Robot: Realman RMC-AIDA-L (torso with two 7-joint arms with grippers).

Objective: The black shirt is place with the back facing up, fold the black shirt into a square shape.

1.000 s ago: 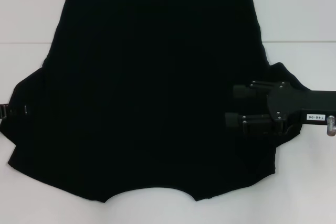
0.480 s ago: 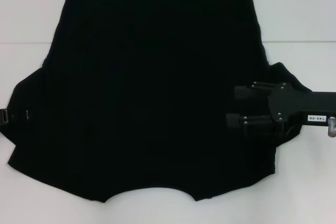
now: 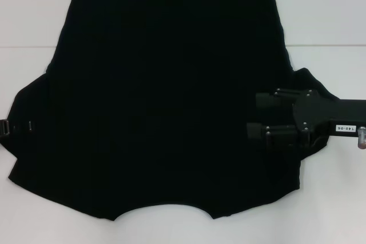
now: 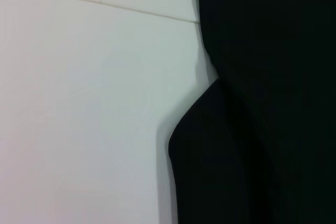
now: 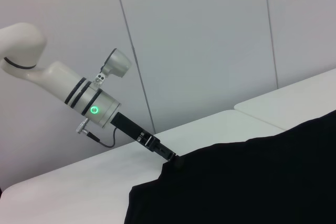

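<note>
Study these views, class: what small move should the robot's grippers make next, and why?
Probably close just the left gripper on the left sleeve: the right gripper sits open over the black shirt at its right sleeve, the left gripper at the left sleeve edge, and the shirt lies flat, unfolded.

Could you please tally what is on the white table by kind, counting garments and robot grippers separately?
Garments: 1, the black shirt, spread flat on the table.
Grippers: 2, the right gripper over the shirt's right sleeve, the left gripper at its left sleeve edge.
Total: 3.
</note>
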